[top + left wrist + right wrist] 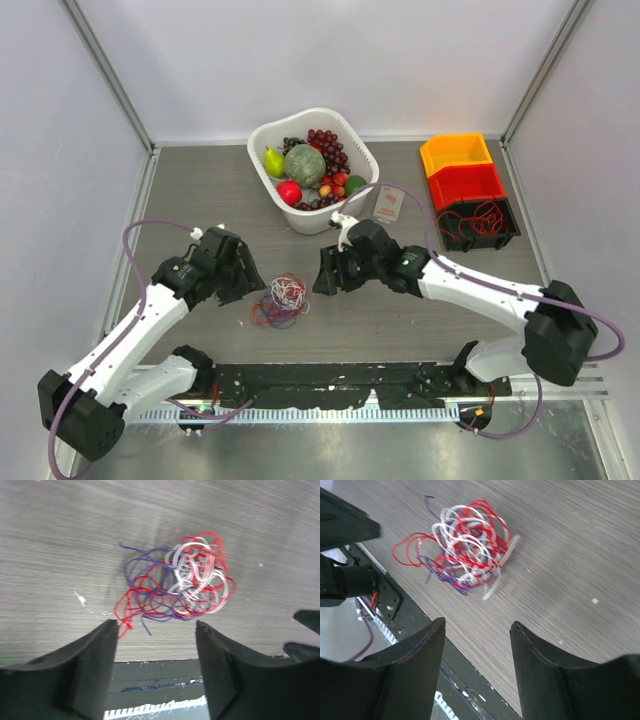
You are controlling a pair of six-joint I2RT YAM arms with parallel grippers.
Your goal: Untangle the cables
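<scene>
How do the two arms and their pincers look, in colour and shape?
Both the left arm and the right arm have white links with black joints and bases. A thin purple cable loops outside along each. The left pincer and right pincer are matte black, with two broad, tapered fingers.

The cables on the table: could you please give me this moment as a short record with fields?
cables: one tangled bunch, red, purple and white, on the table
left gripper: open, left of the bunch, not touching
right gripper: open, right of the bunch, not touching
held: nothing
task: not yet untangled
</scene>
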